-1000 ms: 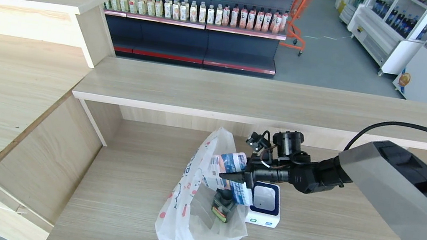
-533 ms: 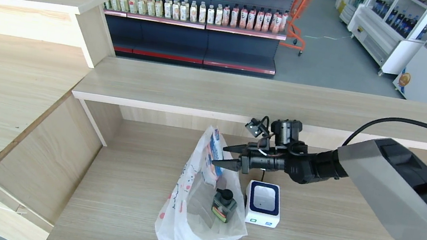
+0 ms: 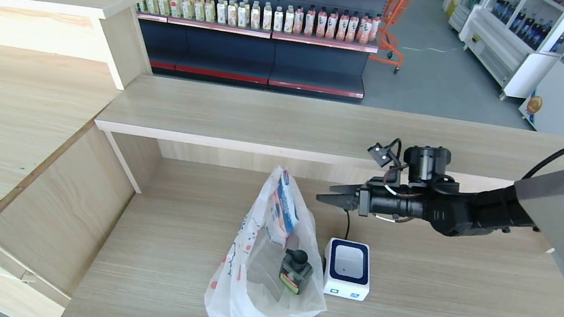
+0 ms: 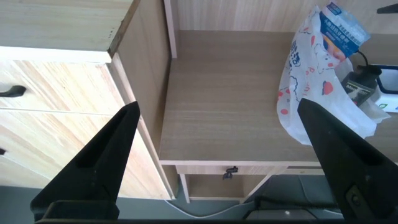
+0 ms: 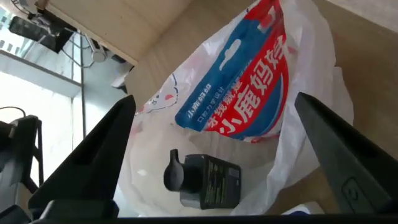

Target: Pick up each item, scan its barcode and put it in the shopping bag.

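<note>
In the head view, the right pincer (image 3: 331, 194) hangs above the surface (image 3: 432, 315), behind the scanner (image 3: 348, 266) and just beside the mouth of the shopping bag (image 3: 237, 308). Its two fingers stand wide apart. Nothing is between them and they touch nothing. The dental floss packet (image 3: 284, 209) stands nearly upright in the mouth of the bag, and a small dark bottle (image 3: 295, 272) sits lower inside it. The placing looks finished, so the step in hand is probably to bring the arm clear of the bag. To do this well, the arm should go up and away with the pincer released, so that no finger hooks the thin plastic rim and pulls the bag over. The scanner's cable (image 3: 346, 227) runs just below the pincer and should also be avoided.

In the left wrist view, the left pincer (image 4: 217, 107) is spread wide and holds nothing. It is above the front edge of the surface, well apart from the bag (image 4: 298, 99). The packet (image 4: 341, 31) rises out of the bag's mouth.

In the right wrist view, the right pincer (image 5: 216, 99) looks down into the bag (image 5: 168, 93). Its fingers are spread and empty. The packet (image 5: 249, 87) and the bottle (image 5: 205, 180) lie beyond them, and the fingers touch neither.
</note>
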Controlling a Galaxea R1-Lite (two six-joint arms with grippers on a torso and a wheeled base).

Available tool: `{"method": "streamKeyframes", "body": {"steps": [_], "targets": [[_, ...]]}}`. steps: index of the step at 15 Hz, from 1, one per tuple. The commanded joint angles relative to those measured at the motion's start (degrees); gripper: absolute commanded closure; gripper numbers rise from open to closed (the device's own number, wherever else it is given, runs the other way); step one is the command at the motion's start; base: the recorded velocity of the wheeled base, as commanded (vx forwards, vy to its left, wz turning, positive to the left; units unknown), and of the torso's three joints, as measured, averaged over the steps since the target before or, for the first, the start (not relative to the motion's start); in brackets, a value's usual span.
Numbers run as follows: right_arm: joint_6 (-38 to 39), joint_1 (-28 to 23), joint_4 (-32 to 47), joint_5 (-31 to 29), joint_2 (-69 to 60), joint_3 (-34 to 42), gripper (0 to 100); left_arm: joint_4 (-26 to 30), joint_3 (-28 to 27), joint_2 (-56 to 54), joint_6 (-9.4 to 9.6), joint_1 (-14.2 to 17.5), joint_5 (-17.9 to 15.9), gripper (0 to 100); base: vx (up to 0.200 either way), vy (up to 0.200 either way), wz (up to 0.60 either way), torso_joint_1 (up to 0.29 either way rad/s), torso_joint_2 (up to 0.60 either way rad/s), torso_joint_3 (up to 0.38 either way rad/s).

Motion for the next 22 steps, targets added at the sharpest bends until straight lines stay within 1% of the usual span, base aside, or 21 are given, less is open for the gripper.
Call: {"method": "streamKeyframes", "body": {"steps": [1, 2, 4, 6, 7, 8, 10, 11, 12, 13, 14, 15, 17, 18, 19, 20, 21, 22], "targets": [[2.07, -4.74, 0.45, 0.16, -14.54, 12.70, 0, -0.01, 0.01, -0.02, -0.03, 0.00, 0.01, 0, 0.000, 0.000, 0.00, 0.000, 0.00, 0.000], [3.38, -6.24, 1.33, -0.28, -20.52, 18.50, 0, -0.01, 0.01, -0.02, -0.03, 0.00, 0.01, 0, 0.000, 0.000, 0.00, 0.000, 0.00, 0.000], [3.74, -8.61, 6.51, -0.20, -32.21, 27.64, 0, -0.01, 0.01, -0.02, -0.03, 0.00, 0.01, 0, 0.000, 0.000, 0.00, 0.000, 0.00, 0.000], [3.47, -10.72, 12.40, -0.99, -40.65, 33.27, 0, -0.01, 0.01, -0.02, -0.03, 0.00, 0.01, 0, 0.000, 0.000, 0.00, 0.000, 0.00, 0.000], [3.74, -11.77, 14.60, -3.36, -45.13, 36.08, 0, -0.01, 0.01, -0.02, -0.03, 0.00, 0.01, 0, 0.000, 0.000, 0.00, 0.000, 0.00, 0.000], [3.65, -12.04, 15.74, -7.05, -48.99, 39.07, 0, -0.01, 0.01, -0.02, -0.03, 0.00, 0.01, 0, 0.000, 0.000, 0.00, 0.000, 0.00, 0.000], [3.47, -12.30, 15.65, -18.13, -57.43, 46.54, 0, -0.01, 0.01, -0.02, -0.03, 0.00, 0.01, 0, 0.000, 0.000, 0.00, 0.000, 0.00, 0.000], [3.47, -12.30, 15.65, -20.32, -59.19, 47.94, 0, -0.01, 0.01, -0.02, -0.03, 0.00, 0.01, 0, 0.000, 0.000, 0.00, 0.000, 0.00, 0.000], [3.56, -12.30, 15.83, -26.83, -65.52, 52.34, 0, -0.01, 0.01, -0.02, -0.03, 0.00, 0.01, 0, 0.000, 0.000, 0.00, 0.000, 0.00, 0.000], [3.65, -12.30, 15.65, -32.10, -70.62, 55.94, 0, -0.01, 0.01, -0.02, -0.03, 0.00, 0.01, 0, 0.000, 0.000, 0.00, 0.000, 0.00, 0.000], [3.91, -12.13, 15.65, -35.00, -74.22, 57.96, 0, -0.01, 0.01, -0.02, -0.03, 0.00, 0.01, 0, 0.000, 0.000, 0.00, 0.000, 0.00, 0.000], [4.18, -12.48, 15.65, -39.66, -83.18, 63.59, 0, -0.01, 0.01, -0.02, -0.03, 0.00, 0.01, 0, 0.000, 0.000, 0.00, 0.000, 0.00, 0.000], [4.18, -12.92, 16.09, -41.15, -98.65, 72.11, 0, -0.01, 0.01, -0.02, -0.03, 0.00, 0.01, 0, 0.000, 0.000, 0.00, 0.000, 0.00, 0.000], [4.18, -13.18, 16.09, -41.15, -102.61, 73.96, 0, -0.01, 0.01, -0.02, -0.03, 0.00, 0.01, 0, 0.000, 0.000, 0.00, 0.000, 0.00, 0.000], [4.09, -14.15, 16.09, -40.98, -110.69, 77.74, 0, -0.01, 0.01, -0.02, -0.03, 0.00, 0.01, 0, 0.000, 0.000, 0.00, 0.000, 0.00, 0.000], [4.00, -14.32, 16.09, -41.15, -115.53, 80.55, 0, -0.01, 0.01, -0.02, -0.03, 0.00, 0.01, 0, 0.000, 0.000, 0.00, 0.000, 0.00, 0.000], [3.47, -15.38, 16.36, -41.77, -120.54, 83.19, 0, -0.01, 0.01, -0.02, -0.03, 0.00, 0.01, 0, 0.000, 0.000, 0.00, 0.000, 0.00, 0.000], [4.18, -16.34, 19.17, -44.14, -125.11, 83.19, 0, -0.01, 0.01, -0.02, -0.03, 0.00, 0.01, 0, 0.000, 0.000, 0.00, 0.000, 0.00, 0.000]]}}
